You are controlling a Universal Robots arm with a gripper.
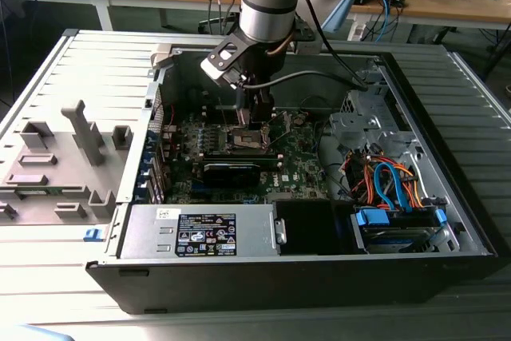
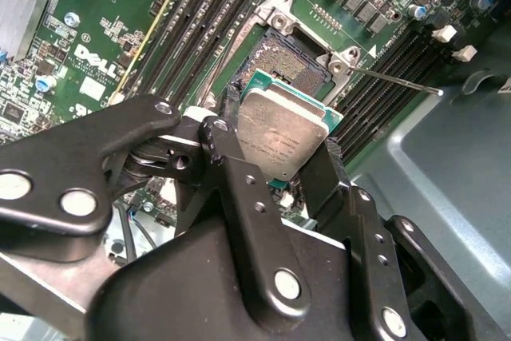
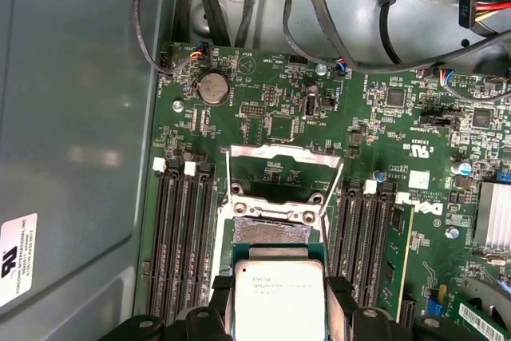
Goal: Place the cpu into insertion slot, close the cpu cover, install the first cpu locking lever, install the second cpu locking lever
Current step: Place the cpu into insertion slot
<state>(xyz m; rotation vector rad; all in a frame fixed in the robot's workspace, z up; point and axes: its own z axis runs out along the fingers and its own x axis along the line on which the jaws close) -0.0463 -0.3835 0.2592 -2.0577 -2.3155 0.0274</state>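
Gripper (image 1: 257, 114) inside an open computer case (image 1: 447, 221), fingers (image 2: 222, 153) pinching the cpu (image 2: 281, 135) by opposite edges, held close over the bare insertion slot (image 2: 292, 57), cpu cover (image 3: 284, 154) swung open behind it

1. In the first wrist view, the cpu (image 3: 279, 299) runs past the picture's edge, which cuts off its near side.
2. In the second wrist view, black fingers (image 2: 239, 189) cover two cpu edges, and the cpu hides part of the insertion slot (image 2: 297, 57).
3. In the exterior view, the tip of the gripper (image 1: 257, 116) is small but can be made out.
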